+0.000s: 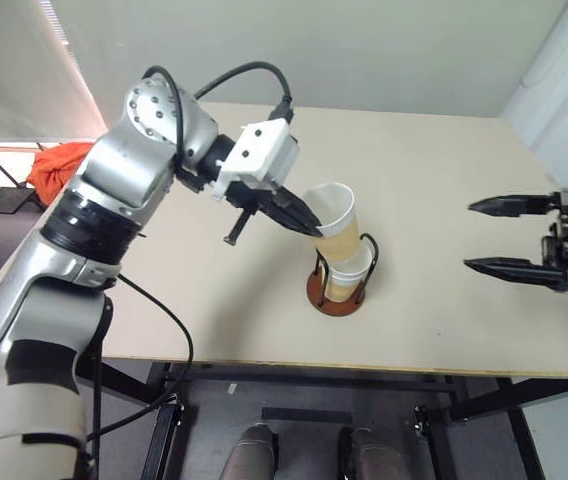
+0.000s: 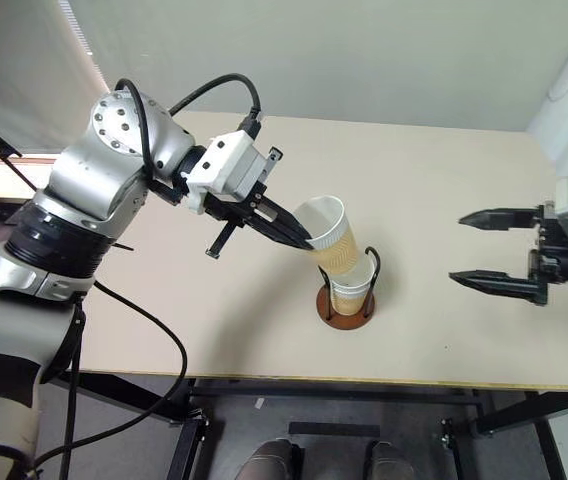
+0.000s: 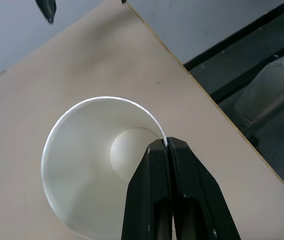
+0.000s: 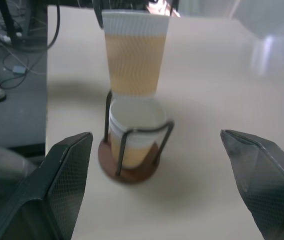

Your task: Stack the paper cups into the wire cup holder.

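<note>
My left gripper [image 1: 312, 228] is shut on the white rim of a paper cup [image 1: 334, 225], which hangs tilted over the wire cup holder [image 1: 334, 300]. The left wrist view looks down into this cup [image 3: 97, 165], with both fingers [image 3: 154, 200] pinching its rim. A second paper cup [image 1: 349, 272] stands inside the holder's wire loops. The held cup's bottom [image 4: 134, 55] is right at the lower cup's [image 4: 132, 125] mouth; whether they touch I cannot tell. My right gripper [image 1: 472, 236] is open and holds nothing, off to the right of the holder near the table's right edge.
The holder stands on a tan table [image 1: 434, 160], close to its front edge [image 1: 384, 372]. An orange cloth [image 1: 59, 165] lies beyond the table's left side. Dark table legs and cables sit below the front edge.
</note>
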